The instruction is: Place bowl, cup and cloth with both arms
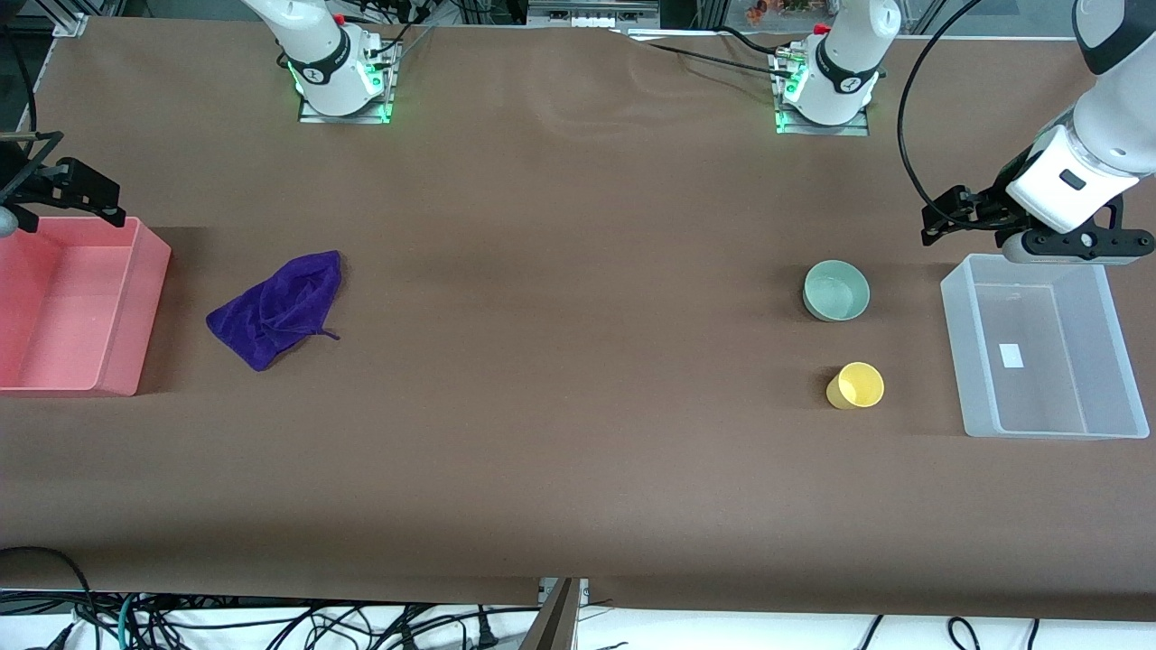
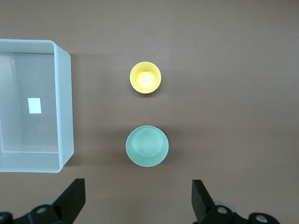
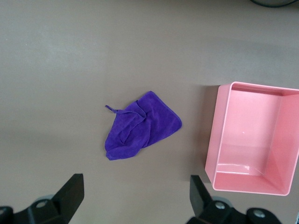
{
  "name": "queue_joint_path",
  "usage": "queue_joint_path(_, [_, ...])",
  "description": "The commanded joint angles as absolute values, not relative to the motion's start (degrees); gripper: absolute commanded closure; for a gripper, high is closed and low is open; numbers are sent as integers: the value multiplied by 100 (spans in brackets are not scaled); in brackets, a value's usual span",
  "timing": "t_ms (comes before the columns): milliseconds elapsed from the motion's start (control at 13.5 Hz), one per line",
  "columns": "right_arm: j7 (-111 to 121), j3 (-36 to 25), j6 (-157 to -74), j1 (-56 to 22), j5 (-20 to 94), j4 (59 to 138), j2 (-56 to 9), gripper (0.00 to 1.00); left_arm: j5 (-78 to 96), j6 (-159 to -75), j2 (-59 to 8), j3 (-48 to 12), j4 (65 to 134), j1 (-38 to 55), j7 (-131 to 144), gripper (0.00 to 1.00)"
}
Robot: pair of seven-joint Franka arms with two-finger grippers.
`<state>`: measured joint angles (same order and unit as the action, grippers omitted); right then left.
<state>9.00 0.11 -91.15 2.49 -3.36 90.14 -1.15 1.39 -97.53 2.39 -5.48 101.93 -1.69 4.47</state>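
Yellow and upright, the cup point(image 1: 855, 385) sits nearest the front camera, with the bowl point(image 1: 837, 290) just farther back, both beside the clear bin point(image 1: 1043, 361) at the left arm's end of the table. At the right arm's end, the cloth point(image 1: 277, 308) lies crumpled near the pink bin point(image 1: 77, 307). Both bins are empty, so by my reading nothing is placed yet. Left gripper point(image 2: 136, 200) hangs above the clear bin's edge, right gripper point(image 3: 135, 198) above the pink bin's; both spread wide, holding nothing.
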Motion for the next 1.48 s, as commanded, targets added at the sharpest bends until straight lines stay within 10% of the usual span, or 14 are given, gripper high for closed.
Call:
queue_joint_path(0, [861,18,-9158,290,-195,8982,-114,0,176,-9606,158,-580,10011,-176,519,0])
queue_joint_path(1407, [958,53,-9140,290,-176,9061,-79,0,-123,-9701,-729,-536,10422,-624,-70,0])
